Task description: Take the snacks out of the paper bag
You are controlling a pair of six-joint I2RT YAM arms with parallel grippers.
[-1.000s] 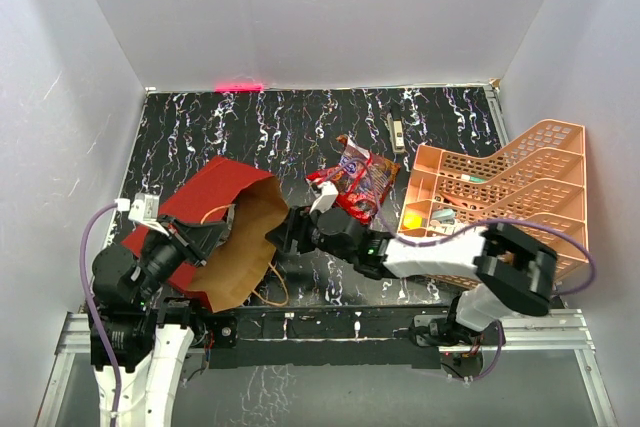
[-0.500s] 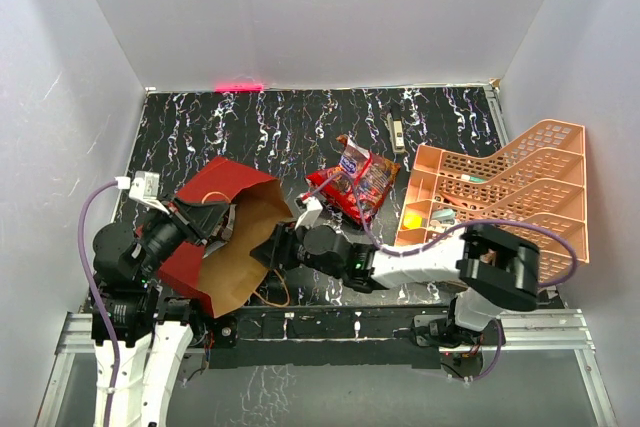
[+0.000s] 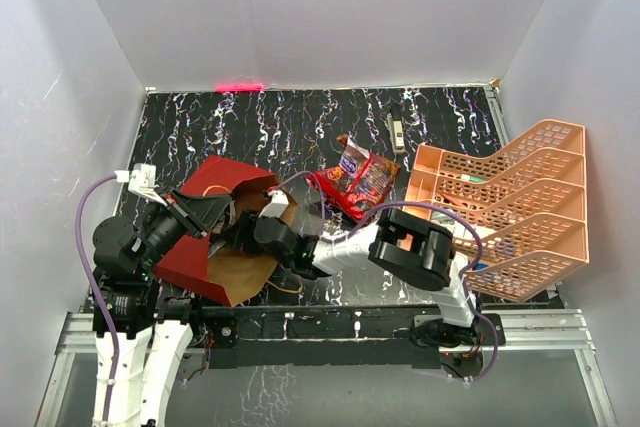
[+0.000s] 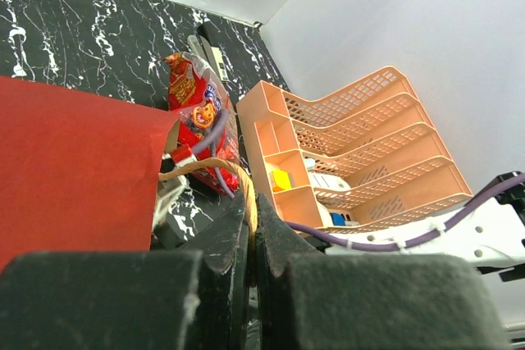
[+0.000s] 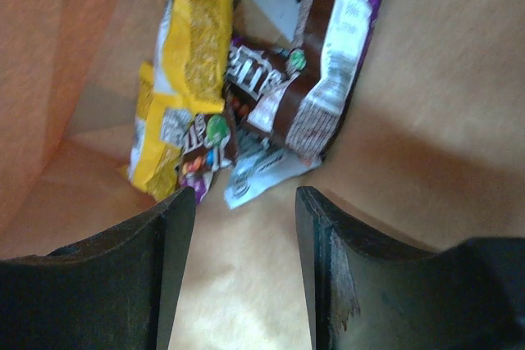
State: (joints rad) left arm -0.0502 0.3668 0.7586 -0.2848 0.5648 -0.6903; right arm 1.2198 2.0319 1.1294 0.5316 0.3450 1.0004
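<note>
Left jaws clamp the paper bag cord; right jaws gape above crinkly snacks.

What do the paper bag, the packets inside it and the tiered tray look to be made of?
The paper bag looks like paper: matte red outside, brown kraft inside, with flat creased folds. The yellow packet and the brown packet are probably thin plastic film, glossy and crinkled, with crimped ends. The tiered tray seems to be moulded plastic, peach and smooth, with lattice holes.
</note>
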